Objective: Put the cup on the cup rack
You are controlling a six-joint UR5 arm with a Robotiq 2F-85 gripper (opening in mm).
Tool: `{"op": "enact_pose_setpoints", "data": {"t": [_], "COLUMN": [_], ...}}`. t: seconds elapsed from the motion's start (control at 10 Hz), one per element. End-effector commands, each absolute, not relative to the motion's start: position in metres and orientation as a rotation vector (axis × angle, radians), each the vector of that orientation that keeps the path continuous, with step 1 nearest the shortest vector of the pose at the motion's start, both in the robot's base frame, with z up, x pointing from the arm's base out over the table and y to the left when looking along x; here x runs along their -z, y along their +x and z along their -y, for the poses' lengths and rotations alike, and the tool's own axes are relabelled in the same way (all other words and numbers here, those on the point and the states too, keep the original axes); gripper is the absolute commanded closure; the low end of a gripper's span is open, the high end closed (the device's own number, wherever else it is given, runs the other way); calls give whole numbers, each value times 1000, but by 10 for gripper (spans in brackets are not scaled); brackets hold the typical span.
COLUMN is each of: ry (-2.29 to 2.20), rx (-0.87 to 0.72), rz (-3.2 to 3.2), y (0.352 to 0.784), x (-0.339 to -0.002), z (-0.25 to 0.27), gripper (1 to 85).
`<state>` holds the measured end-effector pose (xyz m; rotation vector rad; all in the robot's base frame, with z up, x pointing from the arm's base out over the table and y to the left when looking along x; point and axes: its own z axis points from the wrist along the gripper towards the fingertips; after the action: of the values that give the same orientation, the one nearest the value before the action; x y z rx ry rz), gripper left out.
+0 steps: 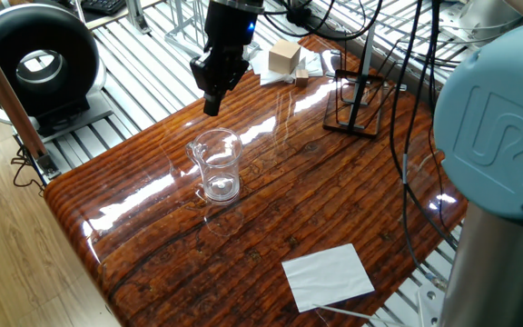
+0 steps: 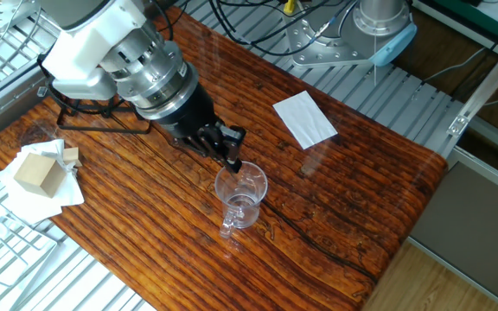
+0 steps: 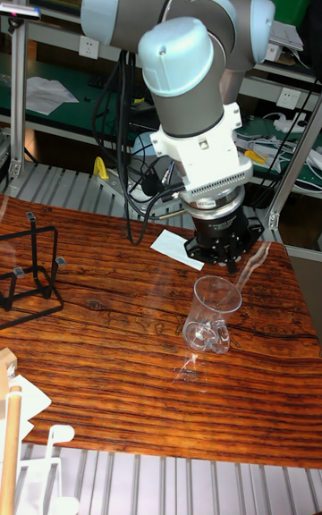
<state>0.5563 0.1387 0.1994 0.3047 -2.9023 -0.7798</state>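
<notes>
The clear cup [image 1: 218, 166] stands upright on the wooden table [image 1: 334, 209], with its handle toward the table's edge. It also shows in the other fixed view [image 2: 241, 194] and in the tall view [image 3: 213, 314]. My gripper [image 1: 212, 107] hangs just above and beside the cup's rim, fingers pointing down. It is closed, and nothing is held [image 2: 232, 161] [image 3: 224, 265]. The black wire cup rack [image 1: 357, 104] stands bare at the far end of the table [image 3: 27, 269]. In the other fixed view my wrist partly hides the rack [image 2: 102, 121].
A wooden block [image 1: 283, 57] [image 2: 35, 171] lies on white paper near the rack. A white sheet [image 1: 328, 275] lies by the table's opposite end. Cables hang over the rack side. A blue-capped joint of my arm fills the right. A black round device [image 1: 36, 59] sits off the table.
</notes>
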Motion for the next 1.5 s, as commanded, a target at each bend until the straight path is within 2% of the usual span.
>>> {"op": "enact_pose_setpoints", "data": {"t": [0.0,0.8,1.1,1.4], "ry": [311,366,467,470], "rx": [807,784,634,675], "rz": [2914,2884,2894,2894], "y": [561,601,602,607], "x": [-202,-178,-160,-157], "z": [-142,-144,-120,-128], "gripper": [847,847,847,847]}}
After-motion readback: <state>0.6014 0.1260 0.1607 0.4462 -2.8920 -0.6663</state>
